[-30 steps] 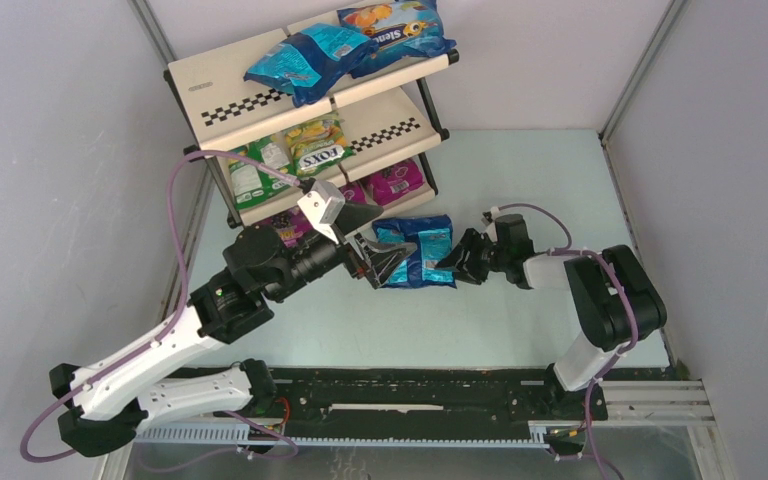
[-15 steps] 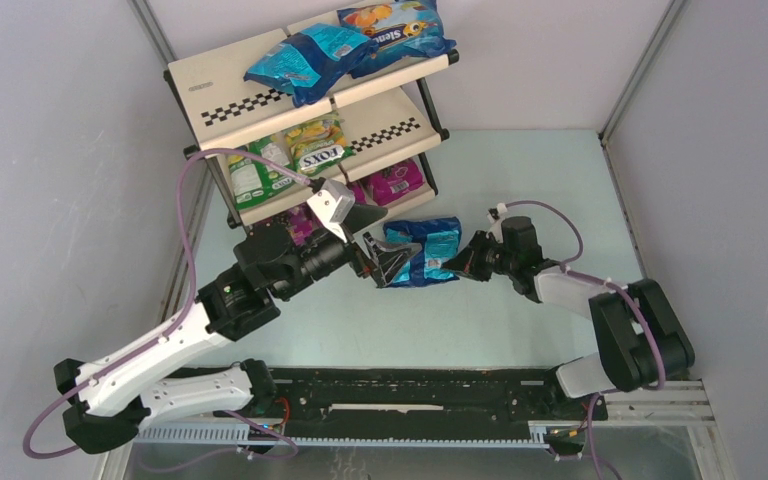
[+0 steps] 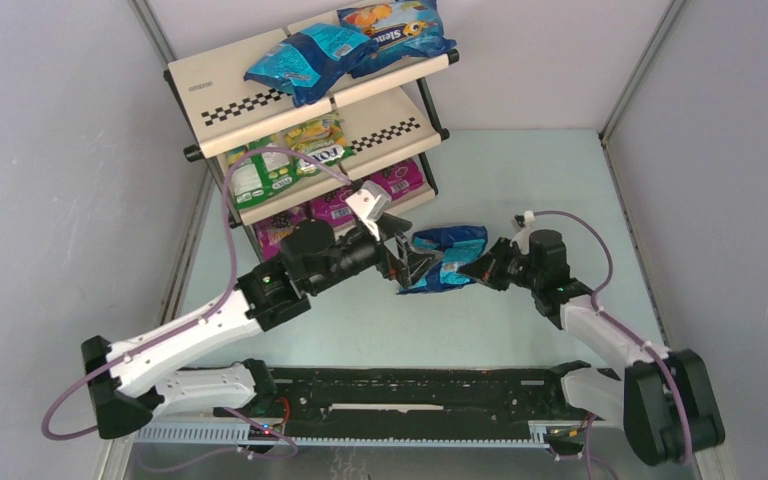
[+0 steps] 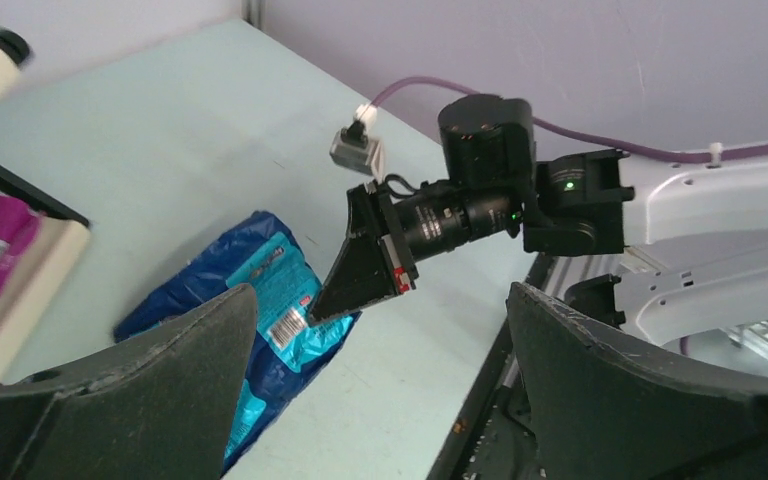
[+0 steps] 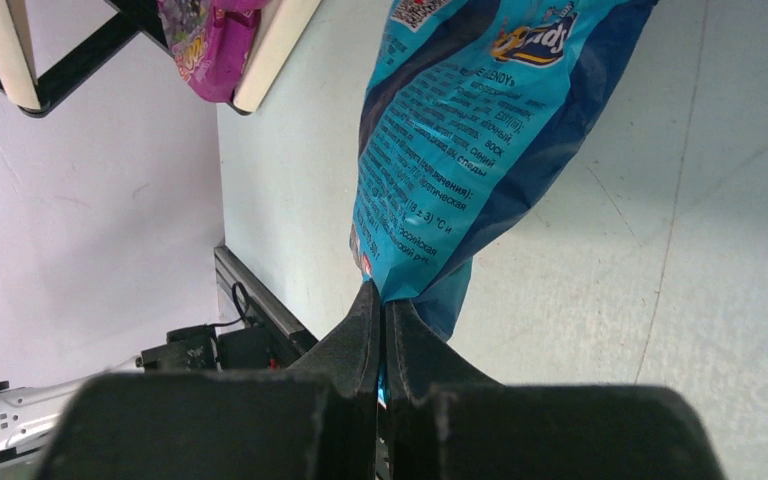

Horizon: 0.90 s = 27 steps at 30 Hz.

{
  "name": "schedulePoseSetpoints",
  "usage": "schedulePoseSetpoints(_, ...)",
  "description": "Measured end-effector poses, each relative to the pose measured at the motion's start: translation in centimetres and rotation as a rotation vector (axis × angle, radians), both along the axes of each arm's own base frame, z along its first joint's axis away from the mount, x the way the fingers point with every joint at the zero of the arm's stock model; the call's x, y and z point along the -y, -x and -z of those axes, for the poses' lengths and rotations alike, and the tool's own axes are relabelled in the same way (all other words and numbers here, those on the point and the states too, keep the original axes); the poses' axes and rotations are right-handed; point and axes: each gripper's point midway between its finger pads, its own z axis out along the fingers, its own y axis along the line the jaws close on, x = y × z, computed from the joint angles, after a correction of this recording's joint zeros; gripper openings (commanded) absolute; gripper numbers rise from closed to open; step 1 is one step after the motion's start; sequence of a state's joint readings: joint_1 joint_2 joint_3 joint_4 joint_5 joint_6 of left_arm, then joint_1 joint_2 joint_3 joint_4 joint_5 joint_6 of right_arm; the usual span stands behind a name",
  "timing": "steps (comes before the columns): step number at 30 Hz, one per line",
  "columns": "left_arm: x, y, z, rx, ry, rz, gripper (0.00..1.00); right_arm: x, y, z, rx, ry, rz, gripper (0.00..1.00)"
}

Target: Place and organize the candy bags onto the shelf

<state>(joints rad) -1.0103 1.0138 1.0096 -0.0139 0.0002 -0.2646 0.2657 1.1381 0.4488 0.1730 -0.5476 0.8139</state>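
Pinch of the right gripper [image 5: 382,300] is fully closed on the edge seam of the blue bag [image 3: 447,255] (thin, easy to clamp), low before the shelf [image 3: 220,85]; left gripper [image 3: 405,262] gapes wide, empty, likely awaiting the other end

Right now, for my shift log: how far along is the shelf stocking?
Done: bags sit on all three tiers of the shelf. In hand: the right gripper, jaws shut, pinches the only loose blue bag; the left gripper hangs open beside it. Left: shelving that bag.
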Motion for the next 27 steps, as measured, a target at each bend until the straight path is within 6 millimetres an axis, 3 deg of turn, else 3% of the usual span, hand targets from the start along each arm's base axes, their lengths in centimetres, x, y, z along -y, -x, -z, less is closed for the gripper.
schedulePoseSetpoints(3,1.5,-0.4,1.8,-0.076,-0.011,0.012,0.96,1.6,0.7,-0.6,0.016,0.004,0.032,0.00)
schedulePoseSetpoints(7,3.4,-0.4,6.0,-0.257,-0.036,0.023,0.96,3.9,1.0,-2.4,0.062,-0.011,0.082,0.00)
schedulePoseSetpoints(11,3.3,0.6,9.5,-0.411,-0.013,0.023,0.97,4.7,1.2,-4.2,0.114,-0.044,0.085,0.00)
schedulePoseSetpoints(15,2.4,0.6,12.4,-0.587,0.071,-0.007,0.96,4.1,2.0,-6.3,0.130,-0.067,0.028,0.00)
schedulePoseSetpoints(19,1.0,-0.5,14.2,-0.768,0.222,-0.061,0.96,3.1,2.4,-10.9,0.196,-0.079,-0.040,0.00)
schedulePoseSetpoints(22,0.1,-1.1,15.2,-0.913,0.331,-0.105,0.98,1.3,3.5,-15.4,0.285,-0.096,-0.130,0.00)
schedulePoseSetpoints(27,-0.7,-1.1,15.4,-1.140,0.527,-0.133,1.00,-2.5,7.2,-23.4,0.485,-0.154,-0.332,0.00)
